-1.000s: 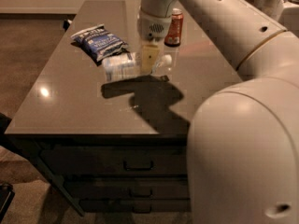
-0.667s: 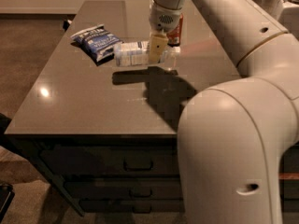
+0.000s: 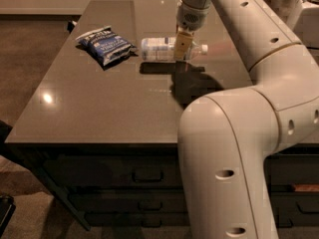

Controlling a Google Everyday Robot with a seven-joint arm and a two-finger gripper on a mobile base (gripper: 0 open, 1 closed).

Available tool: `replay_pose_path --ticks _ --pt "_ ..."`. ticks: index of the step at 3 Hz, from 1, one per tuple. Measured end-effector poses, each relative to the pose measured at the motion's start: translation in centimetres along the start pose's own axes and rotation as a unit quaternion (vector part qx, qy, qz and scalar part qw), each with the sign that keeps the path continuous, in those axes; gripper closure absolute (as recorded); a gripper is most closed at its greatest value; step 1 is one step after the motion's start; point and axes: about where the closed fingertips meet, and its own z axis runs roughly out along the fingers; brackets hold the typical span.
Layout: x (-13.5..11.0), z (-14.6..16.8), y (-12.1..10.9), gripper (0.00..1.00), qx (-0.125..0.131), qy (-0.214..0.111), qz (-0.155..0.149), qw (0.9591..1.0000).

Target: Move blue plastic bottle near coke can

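Currently the gripper (image 3: 182, 47) hangs over the desk (image 3: 99, 113), jaws clamped across the blue plastic bottle (image 3: 157, 49). The bottle lies level between them, apparently lifted clear for carrying. The coke can is hidden, probably behind the jaws.

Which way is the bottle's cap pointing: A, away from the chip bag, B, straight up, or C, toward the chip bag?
A: the bottle lies horizontal in the gripper, which grips it near the neck, its cap on the end away from the chip bag.
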Motion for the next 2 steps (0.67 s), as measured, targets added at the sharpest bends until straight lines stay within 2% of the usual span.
replay_pose_path --ticks 1,2 --pt "2.9 1.3 -2.2 1.00 0.014 0.009 0.044 0.9989" --pt "4.2 1.8 -3.1 1.00 0.021 0.008 0.068 0.9974"
